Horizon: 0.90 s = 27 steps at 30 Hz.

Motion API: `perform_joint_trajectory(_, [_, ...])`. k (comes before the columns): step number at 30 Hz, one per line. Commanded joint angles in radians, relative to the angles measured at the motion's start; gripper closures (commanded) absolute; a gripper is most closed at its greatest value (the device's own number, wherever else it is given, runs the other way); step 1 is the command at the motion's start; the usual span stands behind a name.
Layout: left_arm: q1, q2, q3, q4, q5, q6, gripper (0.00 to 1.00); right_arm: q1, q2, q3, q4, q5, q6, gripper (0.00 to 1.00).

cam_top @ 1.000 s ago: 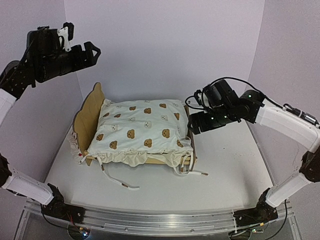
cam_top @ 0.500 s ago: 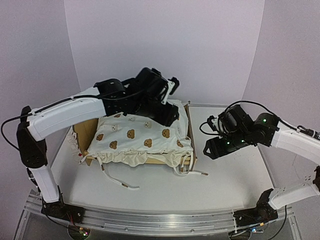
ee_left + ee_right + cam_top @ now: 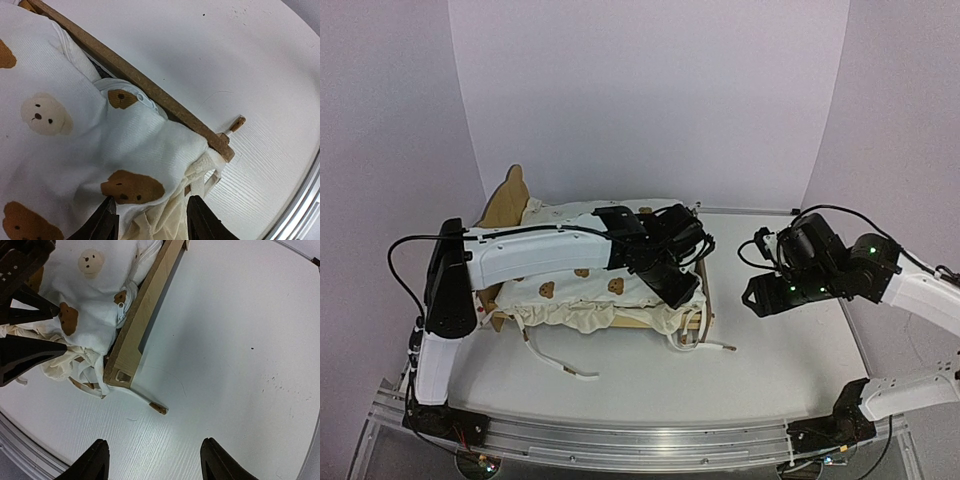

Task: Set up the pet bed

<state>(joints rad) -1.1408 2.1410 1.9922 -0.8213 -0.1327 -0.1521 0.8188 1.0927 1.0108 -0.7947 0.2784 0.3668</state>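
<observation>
The surface (image 3: 770, 370) is white and flat, with fine lines like wood grain. Close up, it has a few tiny dark specks (image 3: 277, 380) on the right side. A shiny metal rail (image 3: 640, 440) runs along the near edge, and both arms are fixed to it. Pale purple walls (image 3: 650, 100) stand behind and on both sides, so the room looks like a small box.

The bed (image 3: 505, 200) sits on the surface, left of the middle and near the back wall. Its headboard with ears is on the left and stands upright. A cream cushion (image 3: 545, 290) with brown and white bears lies in the bed and fills it. Its frilly edge hangs over the near side. Two ties (image 3: 560, 365) trail from the cushion onto the surface in front of the bed.

The left arm reaches across the bed from the left. The left claw (image 3: 150, 227) is down on the cushion at the bed's near right corner. Its two fingers (image 3: 102, 225) are partly apart, with cushion cloth bunched between them. I cannot tell if they pinch the cloth.

The right claw (image 3: 155, 465) hangs over bare surface, to the right of the bed and apart from it. It is wide, with nothing between its fingers.
</observation>
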Motion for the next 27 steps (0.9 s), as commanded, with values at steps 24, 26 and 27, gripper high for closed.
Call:
perform_joint_trajectory(24, [0.004,-0.216,-0.103,0.242,-0.342,-0.011,1.0,0.001,0.029,0.018,0.075,-0.186,-0.036,0.55])
perform_joint_trajectory(26, [0.01,-0.253,-0.122,0.268,-0.348,-0.019,1.0,0.001,0.05,0.027,0.125,-0.248,-0.046,0.55])
perform_joint_trajectory(27, [0.014,-0.266,-0.129,0.276,-0.35,-0.023,1.0,0.001,0.063,0.031,0.153,-0.282,-0.053,0.56])
